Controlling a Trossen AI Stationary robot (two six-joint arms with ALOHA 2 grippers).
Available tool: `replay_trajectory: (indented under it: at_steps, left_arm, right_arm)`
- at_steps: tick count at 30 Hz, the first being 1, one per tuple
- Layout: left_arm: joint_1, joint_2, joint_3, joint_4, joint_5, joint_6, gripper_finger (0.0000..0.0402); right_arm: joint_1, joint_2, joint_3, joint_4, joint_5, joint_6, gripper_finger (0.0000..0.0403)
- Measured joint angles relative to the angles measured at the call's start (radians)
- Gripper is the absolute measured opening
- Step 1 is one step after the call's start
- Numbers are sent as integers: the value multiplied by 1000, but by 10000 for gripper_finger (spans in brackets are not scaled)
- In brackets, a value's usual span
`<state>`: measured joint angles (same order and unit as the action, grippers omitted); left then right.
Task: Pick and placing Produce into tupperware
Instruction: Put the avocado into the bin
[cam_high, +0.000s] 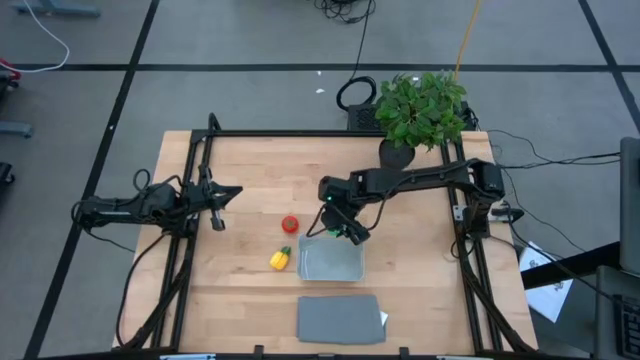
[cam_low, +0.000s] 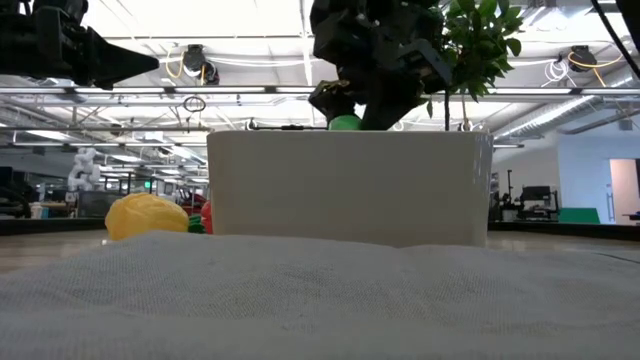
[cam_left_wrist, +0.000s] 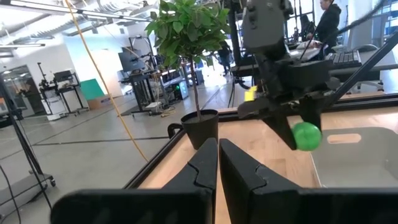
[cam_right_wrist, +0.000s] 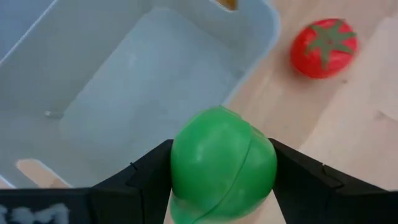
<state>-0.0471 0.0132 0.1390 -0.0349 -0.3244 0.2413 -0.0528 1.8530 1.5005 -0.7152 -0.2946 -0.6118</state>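
Green produce (cam_right_wrist: 222, 163) sits clamped in the right jaws (cam_right_wrist: 222, 174) over the tupperware (cam_right_wrist: 124, 81) rim — left jaws (cam_left_wrist: 217, 165) closed, empty.

Matt plastic tupperware (cam_right_wrist: 118, 81) – wooden table (cam_high: 250, 180)

Red piece (cam_low: 206, 217) mostly hidden behind tupperware (cam_low: 348, 188) and yellow piece (cam_low: 146, 216)

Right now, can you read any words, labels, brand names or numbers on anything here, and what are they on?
No text can be read in any view.
Green produce, held in the right claw: no label.
Tupperware: plain, unmarked.
Grey lid: a small white patch at one corner, too small to read.
White papers on the floor beside the table: too small to read.
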Motion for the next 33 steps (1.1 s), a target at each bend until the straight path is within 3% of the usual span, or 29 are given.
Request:
replay_trajectory:
  at_steps: [11,25,33]
  left_arm:
    - [0,0,0,-15,0,-3,21]
    - [0,0,0,-24,0,-2,21]
    - [0,0,0,-27,0,0,21]
  right_arm:
    - [63,-1,-9,27,-4,16,222]
    - [108,-1,-82,82,9,-152,222]
    - [107,-1,-83,72,4,-172,222]
